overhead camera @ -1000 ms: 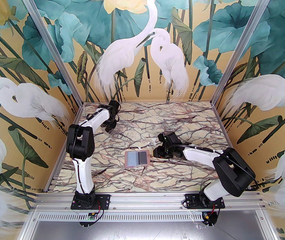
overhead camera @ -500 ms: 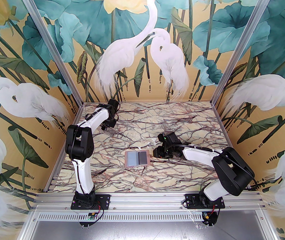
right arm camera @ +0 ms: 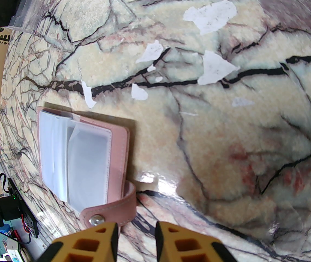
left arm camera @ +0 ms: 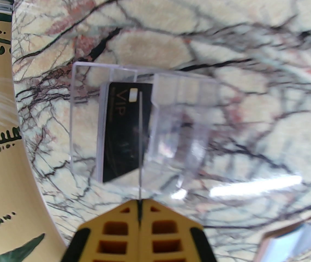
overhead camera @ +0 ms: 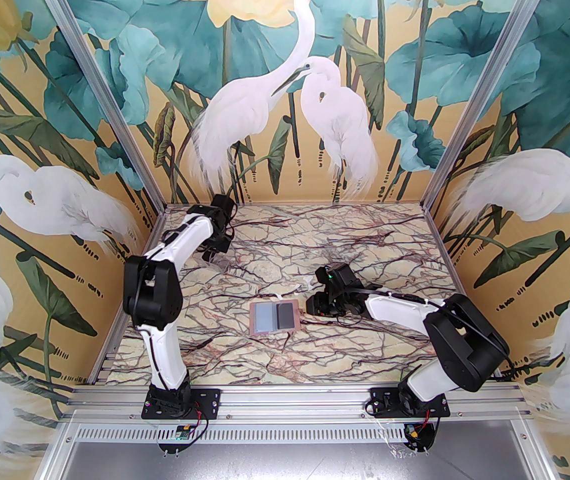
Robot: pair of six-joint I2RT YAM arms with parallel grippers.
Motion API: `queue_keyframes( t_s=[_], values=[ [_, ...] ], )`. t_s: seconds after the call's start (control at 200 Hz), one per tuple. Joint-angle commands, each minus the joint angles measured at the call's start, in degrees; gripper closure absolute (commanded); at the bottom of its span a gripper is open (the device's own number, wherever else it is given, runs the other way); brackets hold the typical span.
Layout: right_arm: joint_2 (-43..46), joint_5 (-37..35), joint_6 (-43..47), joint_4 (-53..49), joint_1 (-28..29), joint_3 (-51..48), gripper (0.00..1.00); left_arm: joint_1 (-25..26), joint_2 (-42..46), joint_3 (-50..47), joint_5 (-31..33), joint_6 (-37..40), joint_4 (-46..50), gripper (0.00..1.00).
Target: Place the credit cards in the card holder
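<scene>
**Left gripper closed at the clear box; card holder open at mid-table**

The card holder [overhead camera: 273, 318] lies opened flat near the middle of the marble-patterned table [overhead camera: 345, 248], with its pink cover down and its clear sleeves facing up. From above, its left page looks pale blue and its right page dark grey. Its snap tab [right arm camera: 109, 214] sticks out toward the right gripper [right arm camera: 136, 229], whose yellow fingers stand apart with bare table between them. The tab lies just beside the tip of one finger; whether they touch cannot be told.

The left gripper [left arm camera: 139, 205] is at the far left of the table, well apart from the holder. Its fingers are pressed together, and a thin strip [left arm camera: 140, 146], seen edge-on, runs up from between the tips. Whether this strip is a card or part of the clear box [left arm camera: 182, 124] cannot be told. The box holds a stack of cards, the front one a black card [left arm camera: 122, 135] lettered "VIP" in gold with a small chip.

Pale torn patches [right arm camera: 210, 15] mark the table surface beyond the holder.
</scene>
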State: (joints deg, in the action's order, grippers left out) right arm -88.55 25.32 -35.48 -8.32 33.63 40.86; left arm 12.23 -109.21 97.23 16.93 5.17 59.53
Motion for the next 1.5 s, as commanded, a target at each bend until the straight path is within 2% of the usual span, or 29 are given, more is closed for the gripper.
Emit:
queue_keyframes(
  t_s=[0.0, 0.05, 0.19, 0.405, 0.51, 0.56, 0.67, 0.83, 0.97, 1.12, 1.495],
  values=[
    [3.5, -0.3, 0.1, 0.9, -0.3, -0.7, 0.69, -0.2, 6.8, -2.6, -10.4, -4.5, 0.4, 1.0],
    [5.1, -0.6, 0.2, 0.6, -0.3, -1.0, 0.69, -0.2, 9.1, -4.6, -14.8, -5.8, -0.5, 1.0],
    [12.3, -0.8, -1.0, 0.1, -0.3, -1.8, 0.69, -0.1, 18.0, -13.4, -32.7, -10.0, -7.0, 1.0],
    [21.8, 2.9, -2.9, -1.5, -0.3, 1.6, 0.69, 0.6, 32.0, -33.3, -59.5, -22.9, -26.1, 1.0],
    [24.1, 7.2, -5.2, 0.9, -0.2, 2.5, 0.63, 2.1, 37.6, -42.5, -68.2, -31.1, -38.3, 1.0],
    [24.8, 8.9, -6.4, 2.2, -0.2, 2.8, 0.57, 3.0, 39.5, -46.0, -71.0, -34.5, -43.8, 1.0],
    [25.6, 11.4, -9.2, 4.9, -0.2, 3.2, 0.4, 4.7, 42.4, -50.6, -74.8, -39.4, -51.0, 1.0],
    [24.7, 15.1, -10.9, 7.1, 0.0, 4.1, 0.35, 6.1, 45.2, -54.6, -79.7, -44.8, -59.6, 1.0],
    [23.4, 17.6, -12.2, 9.0, 0.5, 4.6, 0.38, 7.0, 47.1, -56.3, -81.2, -46.9, -62.7, 1.0],
    [22.1, 19.2, -13.0, 10.4, 1.7, 5.6, 0.46, 7.3, 47.8, -58.3, -83.8, -52.1, -69.3, 1.0],
    [19.9, 20.0, -14.9, 14.1, 4.1, 7.4, 0.59, 8.0, 48.4, -60.1, -84.8, -56.1, -73.1, 1.0]
  ],
)
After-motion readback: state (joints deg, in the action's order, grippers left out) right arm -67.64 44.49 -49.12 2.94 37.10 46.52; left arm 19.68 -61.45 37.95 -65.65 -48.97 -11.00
